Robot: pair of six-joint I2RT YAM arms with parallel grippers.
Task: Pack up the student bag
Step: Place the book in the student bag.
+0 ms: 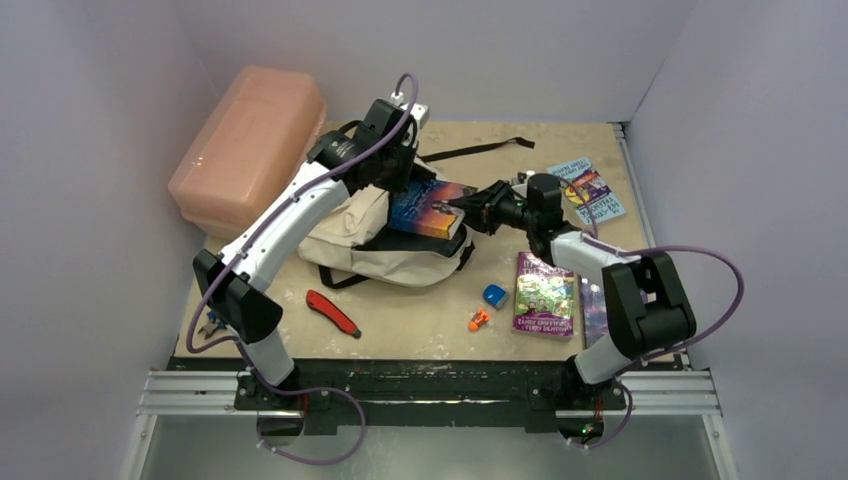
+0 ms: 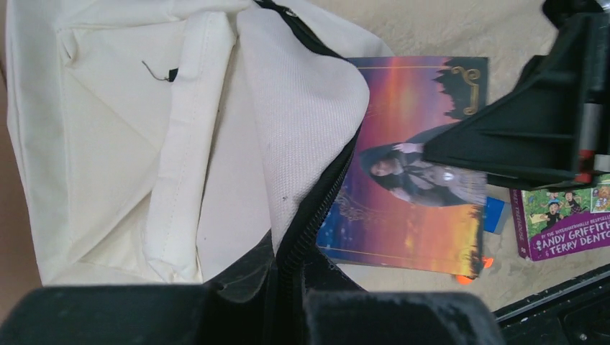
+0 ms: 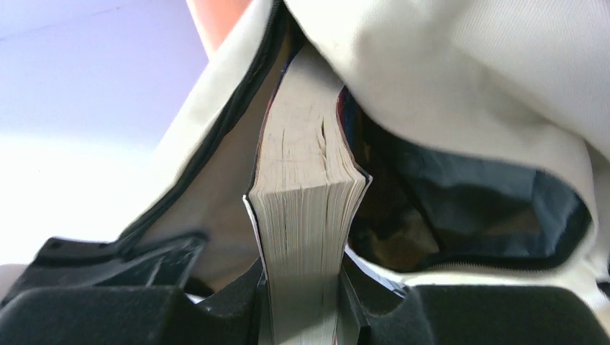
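The cream student bag (image 1: pixel 365 245) lies left of the table's middle, its zipped mouth facing right. My left gripper (image 1: pixel 405 172) is shut on the black zipper edge (image 2: pixel 316 208) and holds the cream flap (image 2: pixel 302 108) up. A thick book with a sunset cover (image 1: pixel 430 208) lies partly in the bag's mouth. My right gripper (image 1: pixel 468 212) is shut on the book's near end; its page block (image 3: pixel 306 215) stands between the fingers (image 3: pixel 306 305). In the right wrist view the bag's dark inside (image 3: pixel 467 208) shows beside the book.
A pink plastic box (image 1: pixel 250 145) stands at the back left. On the table lie a red utility knife (image 1: pixel 332 312), a small blue item (image 1: pixel 494 295), an orange item (image 1: pixel 478 320), a purple-green book (image 1: pixel 546 292) and a blue book (image 1: pixel 588 188). A black strap (image 1: pixel 480 150) trails behind the bag.
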